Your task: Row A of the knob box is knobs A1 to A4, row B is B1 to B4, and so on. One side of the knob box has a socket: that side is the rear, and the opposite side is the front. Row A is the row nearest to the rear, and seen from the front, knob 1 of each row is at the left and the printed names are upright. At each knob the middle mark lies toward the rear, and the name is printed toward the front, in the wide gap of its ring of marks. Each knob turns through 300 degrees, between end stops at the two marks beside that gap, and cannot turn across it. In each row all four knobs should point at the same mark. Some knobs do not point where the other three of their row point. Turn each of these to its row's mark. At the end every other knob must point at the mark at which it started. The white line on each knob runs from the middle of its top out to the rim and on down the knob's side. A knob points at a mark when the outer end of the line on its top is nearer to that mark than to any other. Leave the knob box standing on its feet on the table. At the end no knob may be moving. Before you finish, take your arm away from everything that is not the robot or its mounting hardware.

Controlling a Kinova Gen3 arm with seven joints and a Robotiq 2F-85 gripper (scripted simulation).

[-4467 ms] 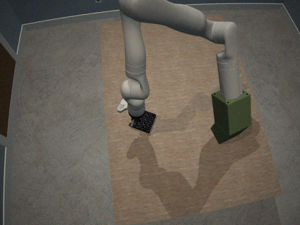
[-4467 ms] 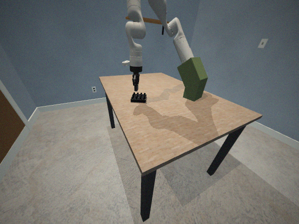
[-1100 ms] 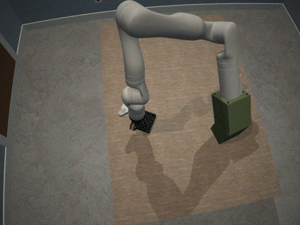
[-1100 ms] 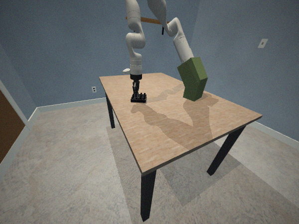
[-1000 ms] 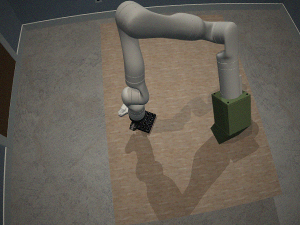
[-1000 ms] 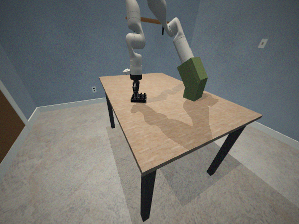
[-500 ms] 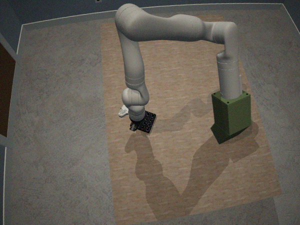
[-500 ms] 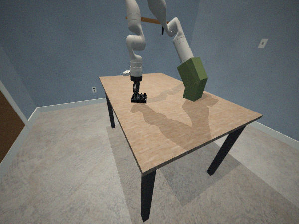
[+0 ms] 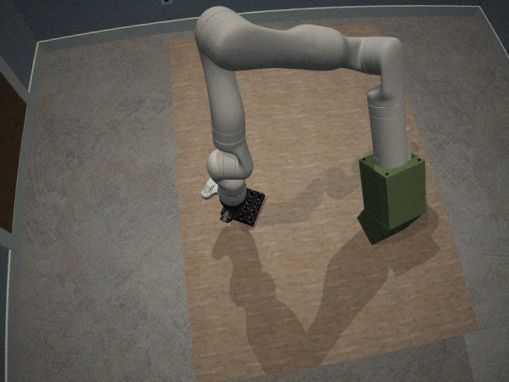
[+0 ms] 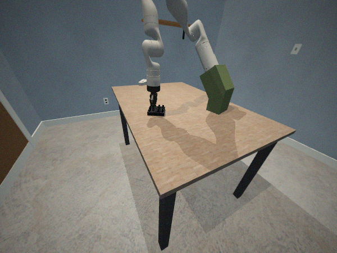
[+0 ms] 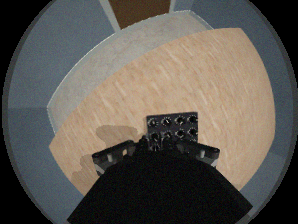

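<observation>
White object: it hovers above the left part of the top view's bench, identity unclear.
My claw: I point it down over the box's left part; my fingers stand close together, but I cannot tell whether they pinch a knob.
Knob box: it sits on the bench under and beside my claw, partly hidden.
Green pedestal: it carries my arm's base, well apart on the right.
</observation>
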